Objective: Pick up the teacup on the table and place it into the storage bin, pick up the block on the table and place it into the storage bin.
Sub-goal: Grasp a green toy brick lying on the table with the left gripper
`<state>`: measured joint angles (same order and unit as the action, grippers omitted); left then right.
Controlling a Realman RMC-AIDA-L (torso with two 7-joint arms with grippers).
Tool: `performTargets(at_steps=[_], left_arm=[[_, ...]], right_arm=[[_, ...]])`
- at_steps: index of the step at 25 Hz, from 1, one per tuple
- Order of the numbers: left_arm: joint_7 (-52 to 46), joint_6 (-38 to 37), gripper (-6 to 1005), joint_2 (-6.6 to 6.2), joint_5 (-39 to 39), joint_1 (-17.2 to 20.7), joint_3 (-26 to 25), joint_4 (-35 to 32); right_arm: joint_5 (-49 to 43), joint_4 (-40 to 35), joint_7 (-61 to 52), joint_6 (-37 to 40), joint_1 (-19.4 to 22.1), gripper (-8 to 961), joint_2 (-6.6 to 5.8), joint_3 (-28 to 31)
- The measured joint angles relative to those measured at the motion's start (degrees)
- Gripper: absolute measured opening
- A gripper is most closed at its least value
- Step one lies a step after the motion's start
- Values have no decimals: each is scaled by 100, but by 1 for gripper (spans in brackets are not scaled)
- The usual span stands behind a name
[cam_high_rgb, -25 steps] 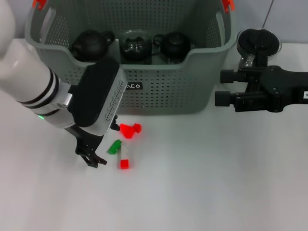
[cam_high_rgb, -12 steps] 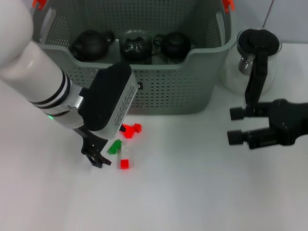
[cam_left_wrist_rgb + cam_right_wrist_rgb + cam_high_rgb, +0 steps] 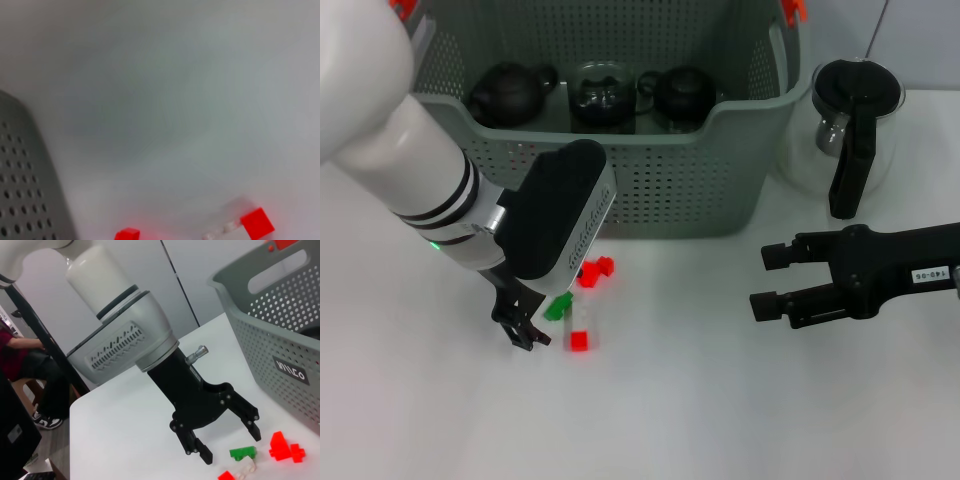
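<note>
Small blocks lie on the white table in front of the storage bin [image 3: 720, 170]: a red block [image 3: 593, 270], a green block [image 3: 558, 305] and a little red cube [image 3: 579, 341] with a white piece beside it. My left gripper [image 3: 542, 318] hangs open just above the table, over the green block [image 3: 242, 453]; from the right wrist, the left gripper [image 3: 225, 437] shows its jaws spread and empty. My right gripper [image 3: 766, 281] hovers open and empty at the right. No teacup shows on the table. Three dark tea vessels [image 3: 603, 95] sit inside the bin.
A glass pitcher with a black handle [image 3: 850, 130] stands right of the bin, behind my right arm. The bin wall [image 3: 25, 190] rises close behind the blocks. White table surface stretches along the front.
My right gripper has come away from the pitcher, down toward the front of the table and slightly left. My left arm has edged right, closer over the green block.
</note>
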<state>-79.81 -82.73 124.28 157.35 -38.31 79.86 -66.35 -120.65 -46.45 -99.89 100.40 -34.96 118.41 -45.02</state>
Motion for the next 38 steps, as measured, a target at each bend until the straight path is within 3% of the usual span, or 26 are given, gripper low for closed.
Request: performTargets(at_steps=[20,38], left_arm=[[50,312,812,-42,182,-326,15,549],[63,318,730,-38,251,-321,-8,553]], right_arm=[[50,46,-3,-137,-56,927,89,5],[36,187,-17,-311,-213,927,139,-360]])
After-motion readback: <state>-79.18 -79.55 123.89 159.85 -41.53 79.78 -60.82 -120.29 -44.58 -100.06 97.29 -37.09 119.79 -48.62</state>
